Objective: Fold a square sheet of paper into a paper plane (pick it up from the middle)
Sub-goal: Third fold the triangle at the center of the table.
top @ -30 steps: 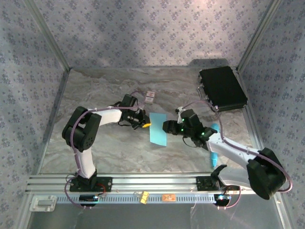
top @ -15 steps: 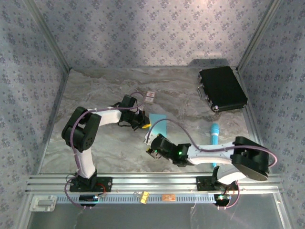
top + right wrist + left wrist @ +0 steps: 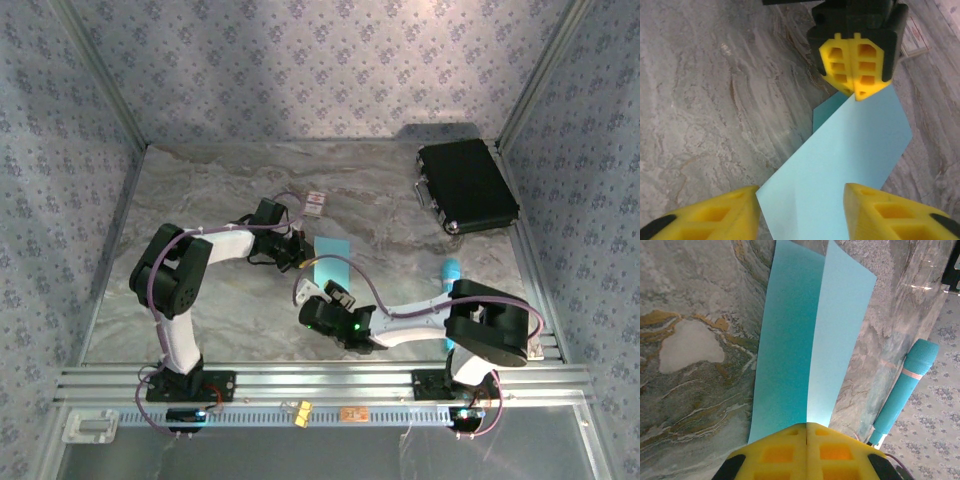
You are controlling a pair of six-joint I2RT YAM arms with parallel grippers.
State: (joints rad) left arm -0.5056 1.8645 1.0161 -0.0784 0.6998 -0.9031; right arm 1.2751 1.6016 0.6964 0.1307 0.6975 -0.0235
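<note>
Left wrist view: the left gripper has its yellow fingers pressed together on one edge of the square sheet of paper, which is creased lengthwise and stretches over the marble table. A cyan stick lies near it. The right gripper has its fingers spread wide over the sheet's other end, gripping nothing.

The right gripper is spread wide, but dead ahead of it the left gripper is clamped on the far end of the blue sheet, so that lane's blocked. Off to its left is bare table, plenty of room. Ahead-right of the left gripper, past the sheet's edge, lies 1 cyan stick.
</note>
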